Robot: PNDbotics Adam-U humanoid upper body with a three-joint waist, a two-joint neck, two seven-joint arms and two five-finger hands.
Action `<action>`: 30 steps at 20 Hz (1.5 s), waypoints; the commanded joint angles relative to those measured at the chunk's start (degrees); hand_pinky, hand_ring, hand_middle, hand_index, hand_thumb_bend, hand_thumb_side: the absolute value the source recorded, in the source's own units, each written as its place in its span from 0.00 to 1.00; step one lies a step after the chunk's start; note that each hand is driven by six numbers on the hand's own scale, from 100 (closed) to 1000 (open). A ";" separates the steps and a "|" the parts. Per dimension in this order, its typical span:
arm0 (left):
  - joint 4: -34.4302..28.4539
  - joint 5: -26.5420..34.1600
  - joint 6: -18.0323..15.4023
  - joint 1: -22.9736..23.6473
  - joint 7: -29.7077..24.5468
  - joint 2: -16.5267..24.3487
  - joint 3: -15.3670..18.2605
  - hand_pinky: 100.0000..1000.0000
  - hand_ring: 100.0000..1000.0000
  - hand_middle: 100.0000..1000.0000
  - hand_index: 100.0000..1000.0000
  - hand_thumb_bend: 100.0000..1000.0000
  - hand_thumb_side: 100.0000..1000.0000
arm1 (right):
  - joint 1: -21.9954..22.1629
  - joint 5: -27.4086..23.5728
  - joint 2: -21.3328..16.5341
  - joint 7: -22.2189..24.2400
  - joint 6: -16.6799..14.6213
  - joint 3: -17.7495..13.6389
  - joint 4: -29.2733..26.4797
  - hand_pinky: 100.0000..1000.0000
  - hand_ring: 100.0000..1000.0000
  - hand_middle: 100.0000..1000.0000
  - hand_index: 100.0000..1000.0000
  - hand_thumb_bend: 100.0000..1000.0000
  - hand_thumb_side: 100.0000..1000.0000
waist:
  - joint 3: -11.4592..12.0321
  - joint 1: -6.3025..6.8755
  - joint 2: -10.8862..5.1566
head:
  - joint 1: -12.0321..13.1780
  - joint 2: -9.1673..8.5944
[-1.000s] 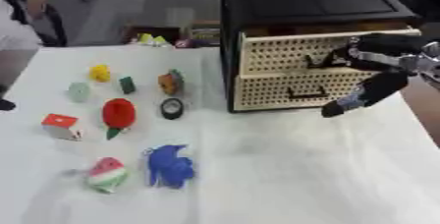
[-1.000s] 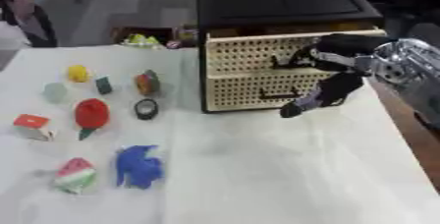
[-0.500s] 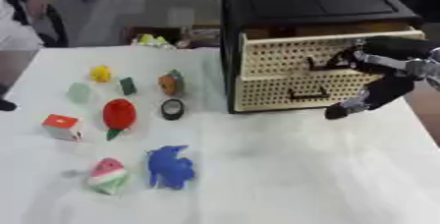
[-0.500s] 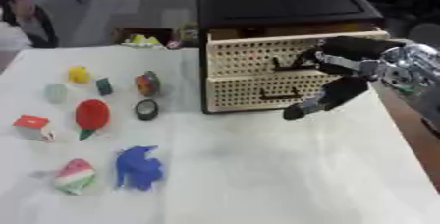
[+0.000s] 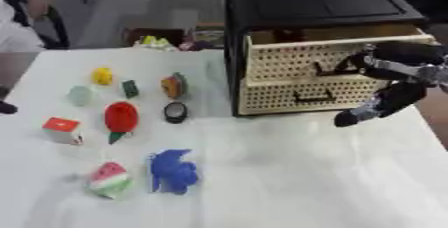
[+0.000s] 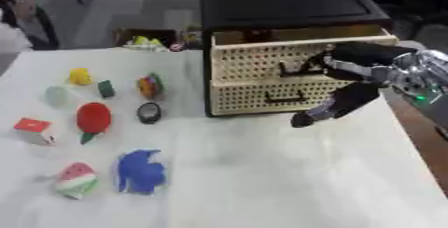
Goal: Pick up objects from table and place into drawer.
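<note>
The robot's right hand (image 6: 350,84) hooks curled fingers on the handle of the top drawer (image 5: 328,57), now drawn slightly out of the black cabinet (image 5: 306,2), opening space for the toys. A blue toy (image 5: 171,170), red strawberry (image 5: 121,118) and others wait on the bench (image 5: 289,182), untouched.

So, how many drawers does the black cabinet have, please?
2 are visible. The upper beige perforated drawer is pulled slightly open, with the robot's right hand at its handle. The lower beige perforated drawer sits closed beneath it. No others show.
</note>
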 commanded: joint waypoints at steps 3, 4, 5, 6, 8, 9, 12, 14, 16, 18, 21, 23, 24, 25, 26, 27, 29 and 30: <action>-0.94 0.09 -0.06 -0.68 0.10 0.36 0.07 0.47 0.58 0.58 0.67 0.00 1.00 | 0.66 0.19 -2.37 1.46 -0.19 0.29 0.51 0.00 0.00 0.00 0.77 0.85 0.83 | -0.03 -0.04 -0.70 | 0.07 -0.81; -0.94 0.11 -0.06 -0.69 0.11 0.38 0.07 0.47 0.58 0.58 0.67 0.00 1.00 | 0.70 0.31 -2.36 1.59 -0.25 0.29 0.68 0.00 0.00 0.00 0.77 0.85 0.83 | -0.02 -0.05 -0.70 | 0.08 -0.84; -0.94 0.12 -0.06 -0.69 0.11 0.38 0.07 0.47 0.58 0.58 0.67 0.00 1.00 | 0.74 0.41 -2.36 1.69 -0.30 0.28 0.85 0.00 0.00 0.00 0.76 0.85 0.83 | -0.04 -0.06 -0.69 | 0.08 -0.88; -0.94 0.12 -0.04 -0.70 0.13 0.39 0.09 0.47 0.58 0.58 0.67 0.00 1.00 | 0.84 0.51 -2.37 1.81 -0.30 0.25 1.13 0.00 0.00 0.00 0.75 0.85 0.82 | -0.06 -0.08 -0.68 | 0.07 -0.93; -0.94 0.13 -0.02 -0.72 0.14 0.39 0.09 0.47 0.58 0.58 0.67 0.00 1.00 | 0.97 0.63 -2.31 2.12 -0.23 0.17 2.04 0.00 0.00 0.00 0.75 0.84 0.82 | -0.08 -0.10 -0.66 | 0.03 -0.99; -0.94 0.12 -0.01 -0.71 0.14 0.39 0.09 0.47 0.58 0.58 0.67 0.00 1.00 | 0.98 0.61 -2.25 2.27 -0.23 0.15 2.48 0.00 0.00 0.00 0.75 0.84 0.81 | -0.06 -0.09 -0.66 | 0.03 -1.00; -0.94 0.07 -0.01 -0.64 0.19 0.39 0.12 0.47 0.58 0.58 0.67 0.00 1.00 | 0.91 0.34 -2.07 2.69 -0.38 0.10 3.38 0.00 0.00 0.00 0.74 0.84 0.81 | -0.01 -0.05 -0.63 | -0.01 -1.03; -0.94 0.04 0.01 -0.63 0.19 0.37 0.11 0.47 0.58 0.58 0.67 0.00 1.00 | 0.93 0.11 -2.03 3.02 -0.51 0.14 3.68 0.00 0.00 0.00 0.74 0.84 0.80 | -0.03 -0.04 -0.60 | -0.05 -1.03; -0.94 0.01 0.00 -0.64 0.20 0.38 0.12 0.47 0.58 0.58 0.67 0.00 1.00 | 1.02 -0.14 -2.06 3.39 -0.63 0.16 3.83 0.00 0.00 0.00 0.74 0.84 0.79 | -0.07 -0.05 -0.57 | -0.04 -1.02; -0.94 0.00 -0.01 -0.65 0.23 0.40 0.12 0.47 0.58 0.58 0.67 0.00 1.00 | 1.12 -0.42 -2.11 3.67 -0.77 0.16 3.74 0.00 0.00 0.00 0.73 0.84 0.79 | -0.09 -0.06 -0.56 | -0.01 -1.02; -0.94 0.01 -0.01 -0.68 0.26 0.40 0.12 0.47 0.58 0.58 0.67 0.00 1.00 | 1.22 -0.77 -2.18 4.04 -0.86 0.15 3.47 0.00 0.00 0.00 0.73 0.84 0.79 | -0.12 -0.09 -0.58 | -0.03 -1.10; -0.94 0.02 0.01 -0.68 0.28 0.41 0.13 0.47 0.58 0.58 0.67 0.00 1.00 | 1.30 -0.93 -2.20 4.23 -0.81 0.12 3.49 0.00 0.00 0.00 0.73 0.83 0.79 | -0.12 -0.11 -0.59 | -0.04 -1.19; -0.94 0.02 0.03 -0.67 0.29 0.41 0.14 0.47 0.58 0.58 0.67 0.00 1.00 | 1.32 -1.03 -2.19 4.29 -0.78 0.09 3.51 0.00 0.00 0.00 0.73 0.83 0.79 | -0.11 -0.12 -0.59 | -0.05 -1.22; -0.94 0.01 0.04 -0.66 0.30 0.41 0.14 0.47 0.58 0.58 0.67 0.00 1.00 | 1.29 -1.09 -2.18 4.25 -0.76 0.03 3.48 0.00 0.00 0.00 0.73 0.84 0.79 | -0.10 -0.13 -0.60 | -0.06 -1.25; -0.94 0.00 0.04 -0.65 0.28 0.40 0.13 0.47 0.58 0.58 0.67 0.00 1.00 | 1.20 -1.12 -2.14 4.02 -0.76 -0.11 3.34 0.00 0.00 0.00 0.73 0.84 0.81 | -0.09 -0.13 -0.59 | -0.05 -1.25; -0.94 -0.02 0.06 -0.63 0.26 0.39 0.12 0.47 0.58 0.58 0.67 0.00 1.00 | 1.07 -1.12 -2.11 3.54 -0.74 -0.34 3.12 0.00 0.00 0.00 0.74 0.84 0.82 | -0.09 -0.13 -0.60 | -0.03 -1.22; -0.94 -0.05 0.07 -0.61 0.22 0.38 0.11 0.47 0.58 0.58 0.67 0.00 1.00 | 0.77 -1.14 -2.09 2.20 -0.63 -0.87 2.50 0.00 0.00 0.00 0.74 0.84 0.85 | -0.10 -0.13 -0.58 | 0.01 -1.20; -0.94 -0.04 0.08 -0.62 0.22 0.37 0.10 0.47 0.58 0.58 0.67 0.00 1.00 | 0.65 -1.12 -2.11 1.45 -0.57 -1.05 2.16 0.00 0.00 0.00 0.74 0.84 0.86 | -0.12 -0.14 -0.57 | 0.02 -1.20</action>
